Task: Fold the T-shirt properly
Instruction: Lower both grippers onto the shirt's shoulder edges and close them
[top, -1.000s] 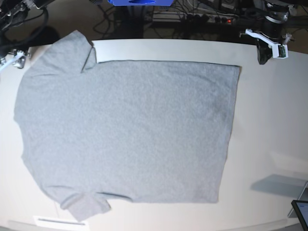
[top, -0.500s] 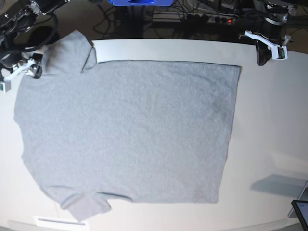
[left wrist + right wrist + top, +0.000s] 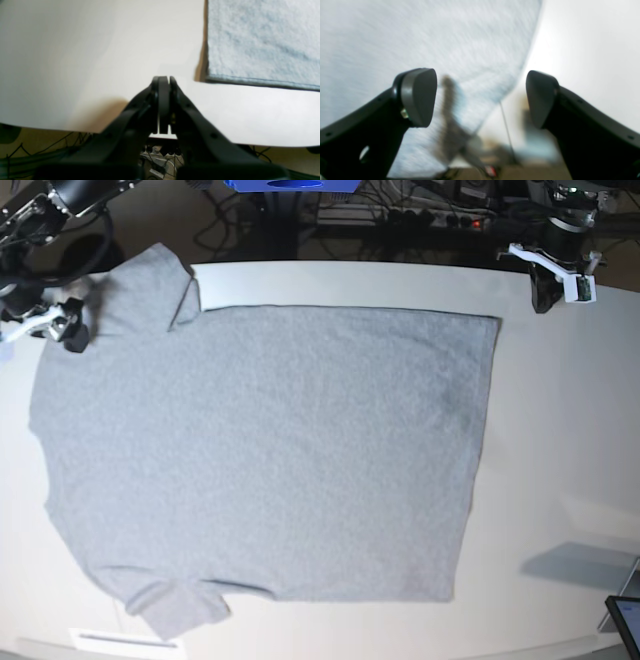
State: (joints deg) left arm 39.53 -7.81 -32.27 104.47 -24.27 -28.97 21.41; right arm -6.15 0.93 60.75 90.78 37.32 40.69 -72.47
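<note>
The T-shirt (image 3: 270,450) lies spread flat on the white table (image 3: 560,440), plain grey side up, with its sleeves toward the left of the base view. My right gripper (image 3: 45,335) hangs open over the shoulder edge by the upper sleeve. In the right wrist view its jaws (image 3: 480,97) stand wide apart with nothing between them, above the blurred T-shirt (image 3: 432,45) edge. My left gripper (image 3: 545,305) is shut and empty at the far right. In the left wrist view its fingertips (image 3: 163,78) sit just off the hem corner of the T-shirt (image 3: 262,42).
Cables and a power strip (image 3: 430,220) run behind the table's far edge. A dark screen corner (image 3: 625,620) shows at the bottom right. A white label strip (image 3: 115,640) lies at the front left edge.
My right arm has come in from the left edge of the base view toward the shirt's shoulder, its jaws wide. The left arm and the shirt have hardly moved.
</note>
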